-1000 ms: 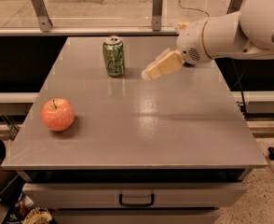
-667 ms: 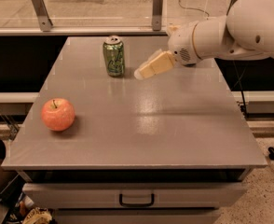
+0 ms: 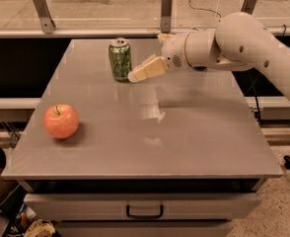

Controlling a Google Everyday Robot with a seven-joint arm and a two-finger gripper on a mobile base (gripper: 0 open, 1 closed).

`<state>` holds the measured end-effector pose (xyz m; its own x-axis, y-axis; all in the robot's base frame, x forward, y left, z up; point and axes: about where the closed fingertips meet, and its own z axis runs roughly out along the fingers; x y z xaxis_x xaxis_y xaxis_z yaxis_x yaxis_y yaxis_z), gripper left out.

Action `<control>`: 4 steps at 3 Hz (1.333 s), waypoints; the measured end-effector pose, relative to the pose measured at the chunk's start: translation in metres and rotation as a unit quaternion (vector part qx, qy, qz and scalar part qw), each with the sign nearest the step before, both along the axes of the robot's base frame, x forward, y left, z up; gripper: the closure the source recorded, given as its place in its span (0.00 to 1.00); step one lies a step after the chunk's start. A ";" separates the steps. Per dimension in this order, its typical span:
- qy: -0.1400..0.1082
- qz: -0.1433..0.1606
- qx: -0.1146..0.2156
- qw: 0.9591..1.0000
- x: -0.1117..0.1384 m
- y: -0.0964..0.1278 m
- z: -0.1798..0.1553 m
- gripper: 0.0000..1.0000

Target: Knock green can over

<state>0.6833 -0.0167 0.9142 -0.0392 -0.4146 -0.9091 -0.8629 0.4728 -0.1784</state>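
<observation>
The green can (image 3: 120, 59) stands upright near the back of the grey table (image 3: 150, 127), left of centre. It is light green with dark scribbly markings and a silver top. My gripper (image 3: 136, 76) reaches in from the right on the white arm (image 3: 224, 46). Its cream fingertips sit just right of the can's lower half, very close to it or just touching. The fingers are wide open with nothing between them.
A red apple (image 3: 61, 121) lies on the table's left side, nearer the front. A rail with metal posts (image 3: 166, 9) runs behind the table. A drawer with a black handle (image 3: 144, 212) sits below the front edge.
My gripper and arm have moved left across the table toward the can, closing the gap to it. The can still stands upright. The apple has not moved.
</observation>
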 end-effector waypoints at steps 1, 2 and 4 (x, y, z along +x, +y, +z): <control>-0.008 0.007 0.025 1.000 0.021 0.022 -0.007 0.00; -0.018 0.008 0.041 0.999 0.036 0.040 -0.010 0.00; -0.021 0.010 0.071 0.997 0.051 0.067 -0.025 0.00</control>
<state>0.7342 0.0503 0.8897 0.0061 -0.2826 -0.9592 -0.8653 0.4794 -0.1467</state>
